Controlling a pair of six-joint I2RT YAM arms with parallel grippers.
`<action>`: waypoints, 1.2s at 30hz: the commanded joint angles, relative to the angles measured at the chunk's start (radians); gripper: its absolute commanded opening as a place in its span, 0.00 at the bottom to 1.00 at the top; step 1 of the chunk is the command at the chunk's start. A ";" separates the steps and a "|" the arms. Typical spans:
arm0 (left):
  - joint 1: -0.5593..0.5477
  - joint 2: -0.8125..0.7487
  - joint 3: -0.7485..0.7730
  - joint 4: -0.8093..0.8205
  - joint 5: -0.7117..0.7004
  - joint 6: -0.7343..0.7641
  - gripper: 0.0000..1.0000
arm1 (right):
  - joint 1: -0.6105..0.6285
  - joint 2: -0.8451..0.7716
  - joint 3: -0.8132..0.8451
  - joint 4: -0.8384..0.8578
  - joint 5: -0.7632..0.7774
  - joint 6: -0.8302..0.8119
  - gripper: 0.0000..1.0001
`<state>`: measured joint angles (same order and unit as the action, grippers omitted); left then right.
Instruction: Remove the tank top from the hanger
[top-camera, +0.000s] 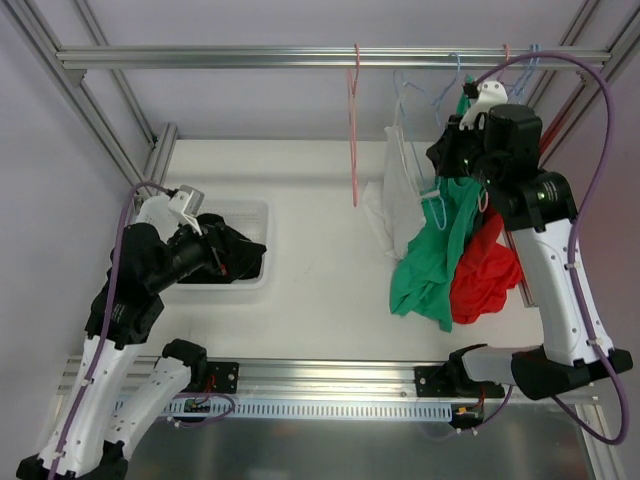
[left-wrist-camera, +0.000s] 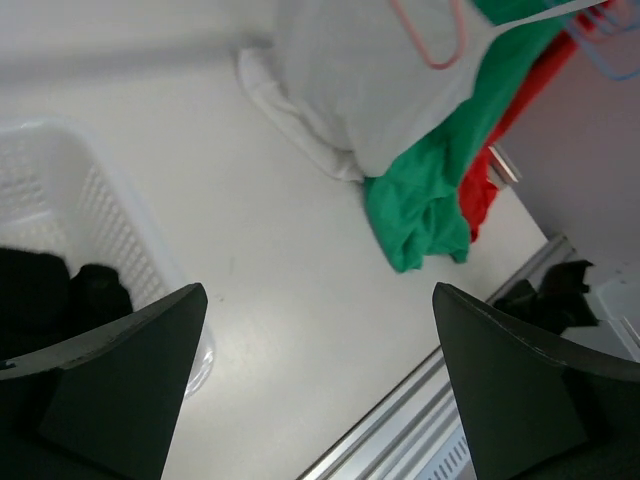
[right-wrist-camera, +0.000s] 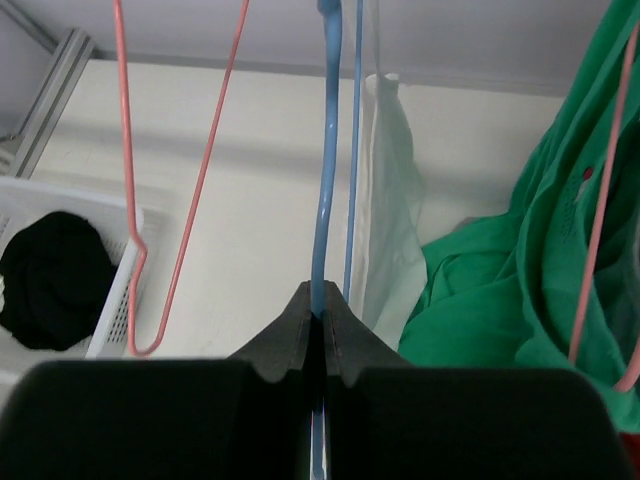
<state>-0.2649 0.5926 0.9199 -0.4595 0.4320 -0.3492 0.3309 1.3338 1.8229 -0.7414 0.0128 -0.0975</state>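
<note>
Here the white tank top (top-camera: 402, 190) hangs from a pale blue hanger (top-camera: 425, 95) on the rail (top-camera: 250, 56) over the far right part of the desk (top-camera: 320, 300). It is thin and nearly see-through, droops in long folds, and its lower end lies bunched on the desk surface. Just to its right a green garment (top-camera: 435, 255) hangs and spills down toward the near right corner, and a red garment (top-camera: 485, 270) lies against the green one, nearer the right edge. A bare pink hanger (top-camera: 353, 120) hangs from the rail to the left of the tank top, apart from it.

The right gripper (right-wrist-camera: 322, 325) is up by the rail at the far right; its wrist view shows the jaws pressed together with a blue hanger wire pinched between them. The left gripper (left-wrist-camera: 320, 400) sits at the left edge over a white basket (top-camera: 245, 275) that holds a black garment (top-camera: 228, 245); its jaws stand wide apart and hold nothing.
</note>
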 joint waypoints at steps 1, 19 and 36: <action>-0.118 0.051 0.085 0.203 0.057 -0.016 0.99 | -0.003 -0.178 -0.111 -0.002 -0.114 0.021 0.00; -0.735 0.823 0.735 0.375 -0.274 0.263 0.98 | -0.004 -0.616 -0.091 -0.535 -0.362 0.002 0.00; -0.754 0.905 0.751 0.407 -0.342 0.273 0.46 | -0.003 -0.619 -0.031 -0.539 -0.369 -0.021 0.00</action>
<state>-1.0092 1.5459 1.6505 -0.1093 0.1131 -0.1005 0.3309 0.7124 1.7596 -1.2968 -0.3481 -0.0994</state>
